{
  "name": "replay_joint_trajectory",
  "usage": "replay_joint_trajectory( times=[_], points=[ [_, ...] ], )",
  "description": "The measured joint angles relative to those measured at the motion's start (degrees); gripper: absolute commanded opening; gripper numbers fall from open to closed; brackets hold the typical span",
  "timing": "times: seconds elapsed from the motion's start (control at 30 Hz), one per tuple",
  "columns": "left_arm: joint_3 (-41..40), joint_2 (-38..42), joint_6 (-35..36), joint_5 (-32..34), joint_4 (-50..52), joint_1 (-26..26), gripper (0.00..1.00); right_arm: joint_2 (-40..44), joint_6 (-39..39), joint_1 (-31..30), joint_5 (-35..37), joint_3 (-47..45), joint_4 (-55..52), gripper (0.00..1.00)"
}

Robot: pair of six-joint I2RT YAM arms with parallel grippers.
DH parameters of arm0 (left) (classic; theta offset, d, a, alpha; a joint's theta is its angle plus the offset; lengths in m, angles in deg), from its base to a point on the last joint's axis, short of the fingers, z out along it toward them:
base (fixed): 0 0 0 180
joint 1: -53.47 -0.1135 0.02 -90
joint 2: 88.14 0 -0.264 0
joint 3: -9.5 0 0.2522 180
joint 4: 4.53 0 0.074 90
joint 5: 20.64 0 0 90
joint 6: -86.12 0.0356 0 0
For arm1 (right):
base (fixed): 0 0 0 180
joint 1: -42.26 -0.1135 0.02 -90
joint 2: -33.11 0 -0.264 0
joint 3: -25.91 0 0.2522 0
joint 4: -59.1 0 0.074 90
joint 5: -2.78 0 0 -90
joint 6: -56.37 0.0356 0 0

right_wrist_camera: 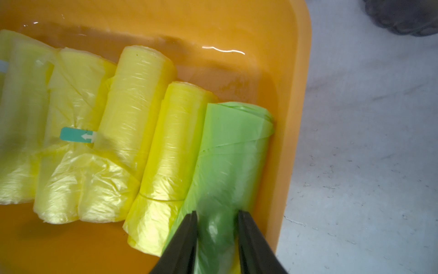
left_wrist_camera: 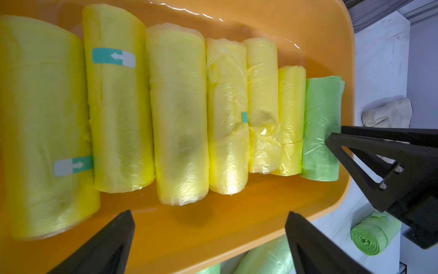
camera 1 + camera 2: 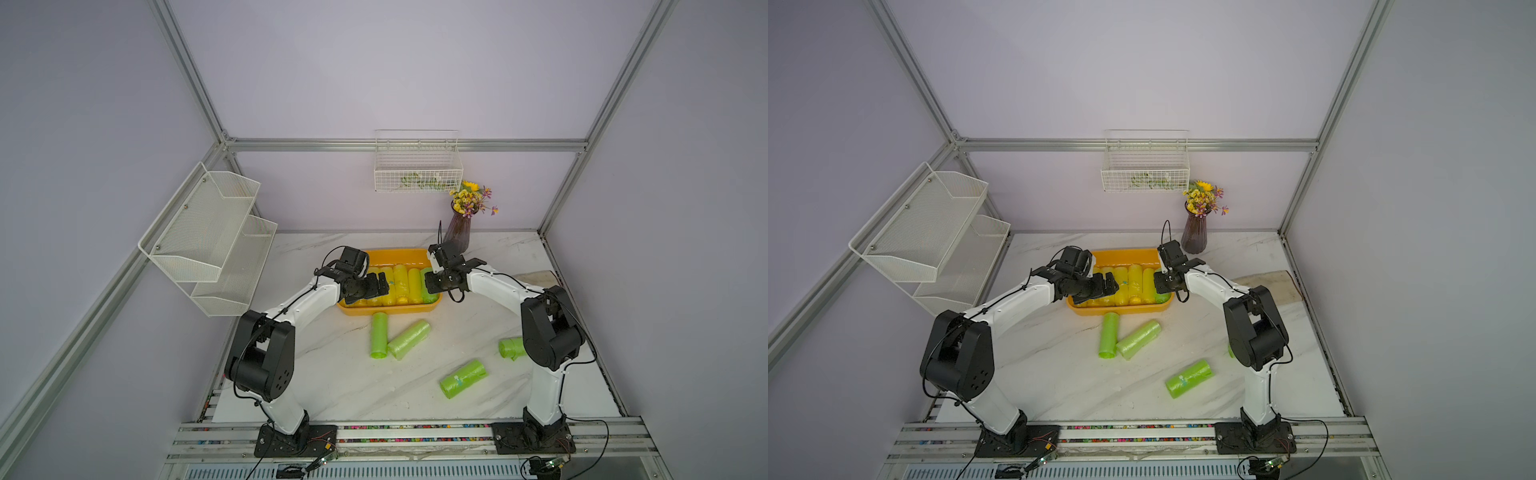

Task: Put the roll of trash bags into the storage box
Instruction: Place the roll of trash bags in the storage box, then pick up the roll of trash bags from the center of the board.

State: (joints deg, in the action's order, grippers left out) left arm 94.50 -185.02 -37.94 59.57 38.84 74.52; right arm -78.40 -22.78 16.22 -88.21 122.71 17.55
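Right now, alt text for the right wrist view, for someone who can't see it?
Two black fingers of the right gripper clamp a green roll of trash bags inside the orange storage box, at the end of a row of yellow rolls. Marbled white table shows beyond the box's rim.

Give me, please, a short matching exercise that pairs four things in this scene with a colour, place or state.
Things:
1. left gripper
2. right gripper
3. storage box
4. vase

Descriptions:
A. orange
B. closed on a green roll
C. open, holding nothing
D. holds flowers, behind the box

Pairs: 1-C; 2-B; 3-A; 4-D
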Motion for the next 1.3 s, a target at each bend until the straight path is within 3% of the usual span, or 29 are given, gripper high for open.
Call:
replay_joint_trajectory(
  times=[0.63, 1.07, 1.3],
  points=[
    [0.0, 0.0, 0.02, 0.0, 0.0, 0.0, 1.0, 6.1, 2.38, 1.7, -0.28, -0.94, -3.23, 0.44],
    [0.0, 0.0, 0.17, 0.02, 0.0, 0.0, 1.0, 15.37, 5.79, 2.84, -0.5, -12.94, -1.7, 0.46],
    [0.0, -0.09, 0.2, -0.02, 0.0, 0.0, 1.0, 20.2, 9.62, 3.5, -2.23, -22.23, 0.09, 0.52]
  ],
)
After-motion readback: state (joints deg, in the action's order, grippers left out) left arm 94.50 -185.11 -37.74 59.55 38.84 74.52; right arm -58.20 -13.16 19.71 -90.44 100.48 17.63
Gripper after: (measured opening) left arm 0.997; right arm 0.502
